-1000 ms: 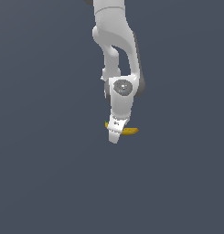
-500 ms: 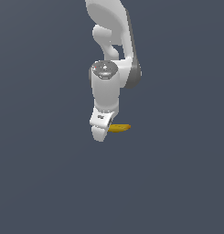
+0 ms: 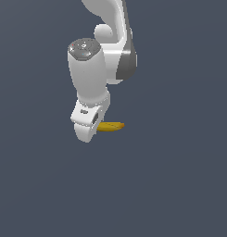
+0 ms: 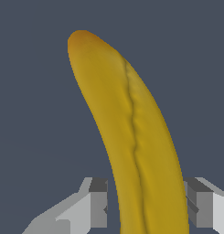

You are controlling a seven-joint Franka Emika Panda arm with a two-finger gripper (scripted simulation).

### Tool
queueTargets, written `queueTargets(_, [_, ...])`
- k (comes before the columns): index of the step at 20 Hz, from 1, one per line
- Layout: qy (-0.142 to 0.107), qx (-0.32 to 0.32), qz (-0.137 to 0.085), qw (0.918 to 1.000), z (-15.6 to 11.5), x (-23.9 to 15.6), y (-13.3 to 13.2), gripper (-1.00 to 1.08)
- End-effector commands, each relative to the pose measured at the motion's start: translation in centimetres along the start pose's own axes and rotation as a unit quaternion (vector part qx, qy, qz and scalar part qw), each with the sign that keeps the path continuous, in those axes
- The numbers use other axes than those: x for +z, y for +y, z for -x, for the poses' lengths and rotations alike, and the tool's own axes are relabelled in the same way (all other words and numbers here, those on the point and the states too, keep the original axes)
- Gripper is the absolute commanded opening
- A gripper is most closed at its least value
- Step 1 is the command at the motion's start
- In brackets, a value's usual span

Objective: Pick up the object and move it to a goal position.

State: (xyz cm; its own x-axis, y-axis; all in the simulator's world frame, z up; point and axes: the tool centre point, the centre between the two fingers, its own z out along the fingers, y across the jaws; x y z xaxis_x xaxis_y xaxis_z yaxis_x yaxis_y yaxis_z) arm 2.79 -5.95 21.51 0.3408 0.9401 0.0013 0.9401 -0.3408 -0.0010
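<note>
Fingers (image 4: 98, 201) of the white gripper (image 4: 147, 203) stand on both sides of the banana (image 4: 131, 137) in the wrist view, with grey pads facing inward; the fruit fills most of the space between them, but a thin dark gap shows at the one pad, and on the other side I cannot tell if the pad touches the skin, so I cannot say whether the grip is closed on the fruit or only around it. The banana is yellow and gently curved, with a wrinkled seam that runs along its length and an orange-brown tip at the far end (the other end is cut off at the picture's edge). In the exterior view the gripper (image 3: 88, 132) points down under the thick white and grey arm (image 3: 94, 69), and the banana (image 3: 110, 126) sticks out sideways from behind it toward the exterior view's right, nearly level, only its outer part being visible. Around the arm and the fruit there is just one even dark grey-blue surface (image 3: 179, 185), with no border or corner seen in either view, so open room lies on every side; whether the banana rests on this surface or hangs above it cannot be judged, since no shadow is drawn.
</note>
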Motion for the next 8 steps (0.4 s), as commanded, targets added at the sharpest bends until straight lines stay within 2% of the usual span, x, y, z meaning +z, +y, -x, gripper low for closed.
queueTargets(1, [0.0,0.0,0.0,1.0,0.38,-0.97,0.63,-1.0])
queueTargets(8, [0.0,0.0,0.0,1.0,0.72,-1.73,1.26,-1.0])
